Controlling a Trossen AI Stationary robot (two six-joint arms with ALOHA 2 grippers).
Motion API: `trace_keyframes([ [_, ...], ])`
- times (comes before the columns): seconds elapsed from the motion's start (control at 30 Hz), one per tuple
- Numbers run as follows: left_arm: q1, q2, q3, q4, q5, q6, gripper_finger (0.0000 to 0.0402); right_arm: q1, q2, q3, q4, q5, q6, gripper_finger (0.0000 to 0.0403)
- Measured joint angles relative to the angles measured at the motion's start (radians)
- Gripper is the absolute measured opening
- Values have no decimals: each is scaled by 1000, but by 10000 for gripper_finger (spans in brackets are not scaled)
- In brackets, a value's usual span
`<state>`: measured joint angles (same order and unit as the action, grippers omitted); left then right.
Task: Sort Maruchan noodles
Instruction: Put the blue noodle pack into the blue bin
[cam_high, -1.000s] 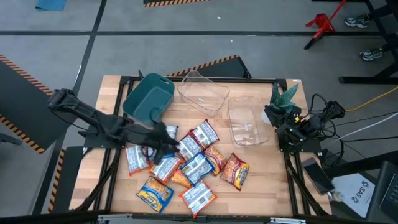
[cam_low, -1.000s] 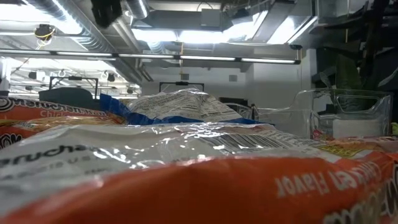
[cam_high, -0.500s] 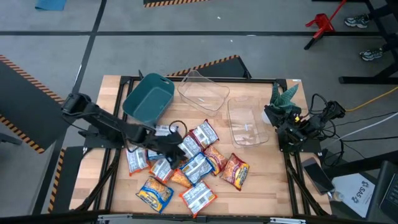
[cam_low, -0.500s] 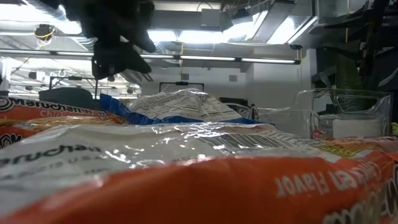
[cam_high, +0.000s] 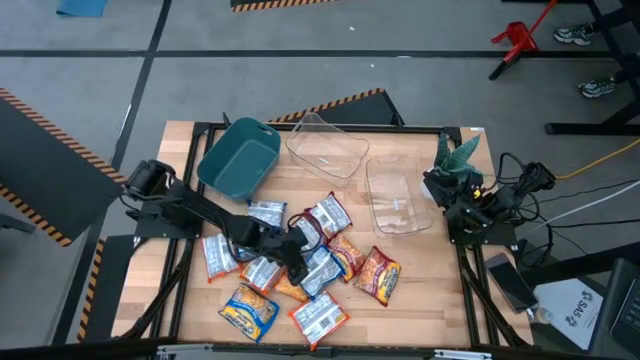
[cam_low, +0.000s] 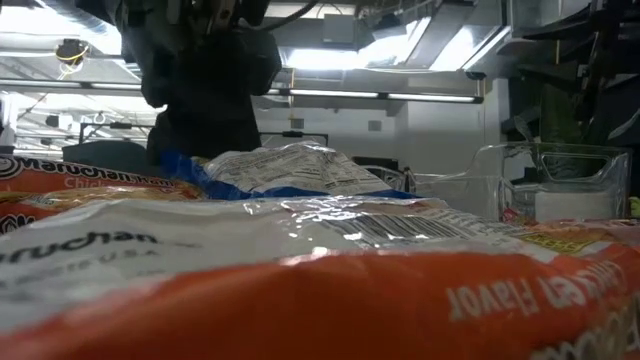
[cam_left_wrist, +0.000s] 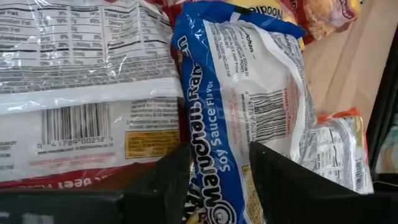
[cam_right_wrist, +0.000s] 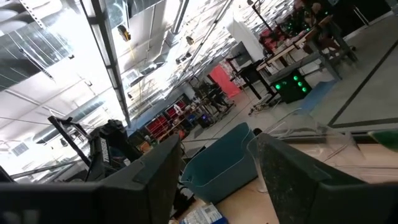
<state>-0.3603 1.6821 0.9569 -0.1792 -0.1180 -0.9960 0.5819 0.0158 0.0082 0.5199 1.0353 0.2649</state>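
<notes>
Blue-wrapped soy sauce packet (cam_left_wrist: 239, 106) is what we see straddled by the left gripper (cam_left_wrist: 219, 165): its dark fingers (cam_left_wrist: 273, 171) stand parted, one on each side of the wrapper, not clamped on it. From above, that left gripper (cam_high: 297, 250) sits low over the middle of the Maruchan noodles (cam_high: 300, 265), which lie in a loose pile on the wooden table (cam_high: 400, 290). Taking the pile as our landmark, the teal bin (cam_high: 240, 158) stands upright beyond it on the left arm's side, and two clear containers (cam_high: 360, 175) stand beyond it toward the right arm. The right gripper (cam_right_wrist: 214, 162) waits well apart from the pile at the table's edge, fingers spread and empty.
</notes>
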Motion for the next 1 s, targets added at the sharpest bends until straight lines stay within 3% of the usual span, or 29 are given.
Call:
trace_keyframes([
  [0.13, 0, 0, 0, 4, 24, -58, 181, 0, 0, 0, 0, 0, 0, 205],
  [0.3, 4, 0, 1, 10, 158, -94, 189, 0, 0, 0, -18, -1, 0, 205],
  [0.57, 17, 0, 1, 1, 121, -96, 182, 0, 0, 0, -25, -16, 0, 205],
  [0.7, 24, 13, 1, 11, 121, -95, 155, 0, 0, 0, -25, -16, 0, 205],
  [1.0, 28, 93, 2, 89, 214, -125, 46, 0, 0, 0, -30, -15, 0, 205],
])
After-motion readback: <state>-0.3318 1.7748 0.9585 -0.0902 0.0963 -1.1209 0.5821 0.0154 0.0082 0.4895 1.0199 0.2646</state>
